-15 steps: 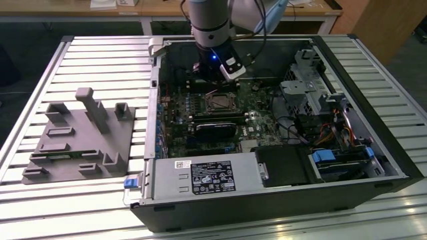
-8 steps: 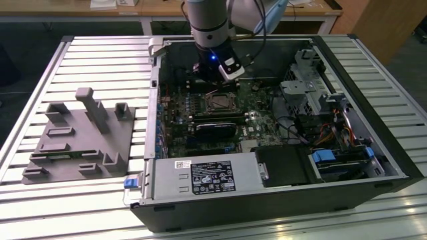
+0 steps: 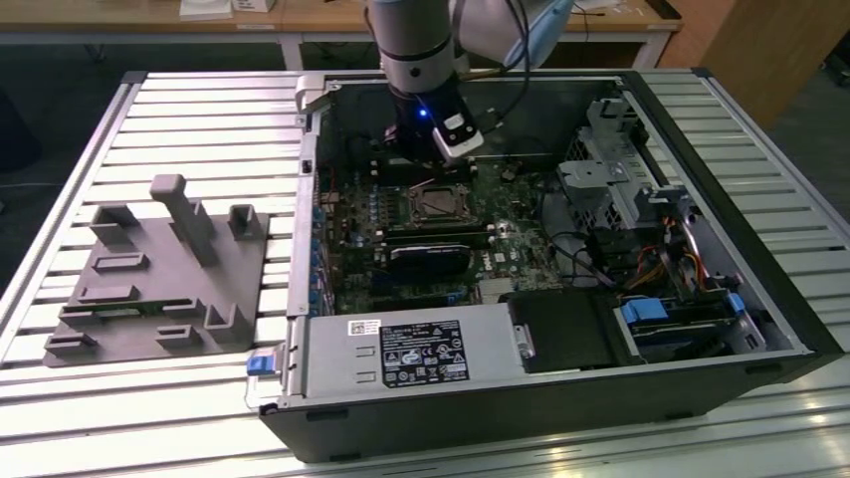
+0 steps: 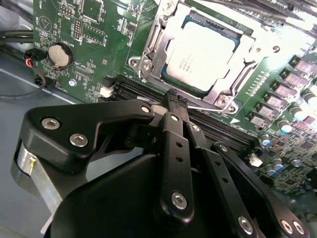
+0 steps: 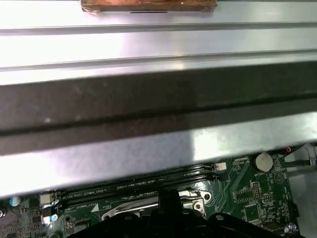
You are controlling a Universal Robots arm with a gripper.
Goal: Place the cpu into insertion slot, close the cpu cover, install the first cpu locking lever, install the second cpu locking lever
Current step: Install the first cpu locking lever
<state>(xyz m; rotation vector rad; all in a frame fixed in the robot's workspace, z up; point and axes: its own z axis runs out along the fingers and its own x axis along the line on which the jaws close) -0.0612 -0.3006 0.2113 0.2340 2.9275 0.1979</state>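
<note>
1 square silver-beige cpu framed by grey metal cpu cover; black jaws pinched together beside.

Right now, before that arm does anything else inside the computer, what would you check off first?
1. The cpu lying flat in the insertion slot: ok.
2. The cpu cover down over the chip's edges: ok.
3. Both locking levers latched: cannot tell.
4. The hand at the socket's edge, by the memory slots: ok.
5. The cables lying away from the socket: ok.
</note>
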